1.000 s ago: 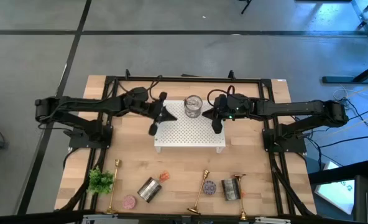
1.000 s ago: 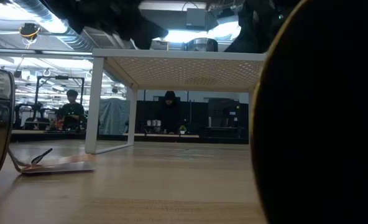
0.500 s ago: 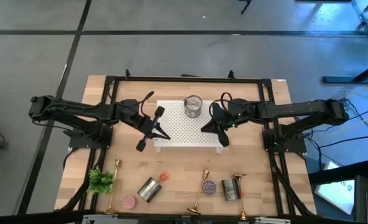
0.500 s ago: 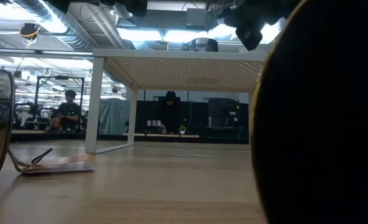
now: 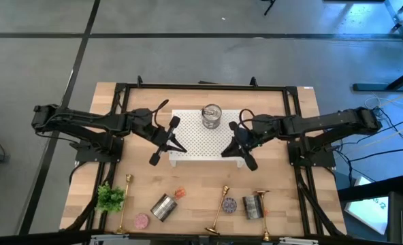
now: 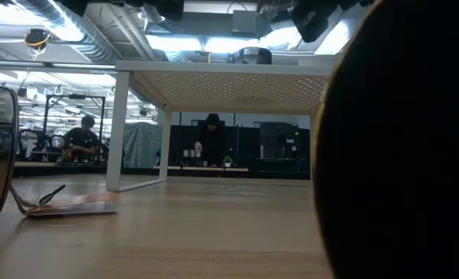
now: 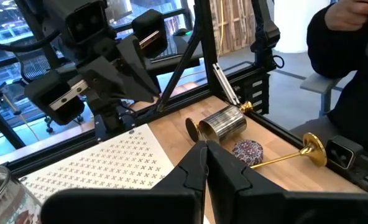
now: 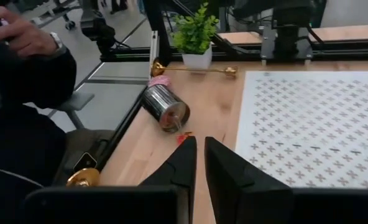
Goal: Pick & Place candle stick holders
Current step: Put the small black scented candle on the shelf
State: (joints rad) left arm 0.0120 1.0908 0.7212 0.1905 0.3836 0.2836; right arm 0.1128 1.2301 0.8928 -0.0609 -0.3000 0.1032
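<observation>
Left gripper point(image 5: 162, 144) closed, empty, over the rack's point(image 5: 208, 139) left edge. Right gripper point(image 5: 243, 151) nearly closed, empty, over its right front corner. Three holders point(image 5: 124, 204) point(image 5: 219, 209) point(image 5: 263, 207) lie along the table's point(image 5: 283, 129) front edge, among tins point(image 5: 163, 207).

arms: two, black, slim jointed links
left gripper point(image 5: 155, 158): black, two narrow tapered fingers
right gripper point(image 5: 250, 163): black, same tapered fingers
cables: thin black loops arching over both wrists
bases: black, blocky mounts
</observation>
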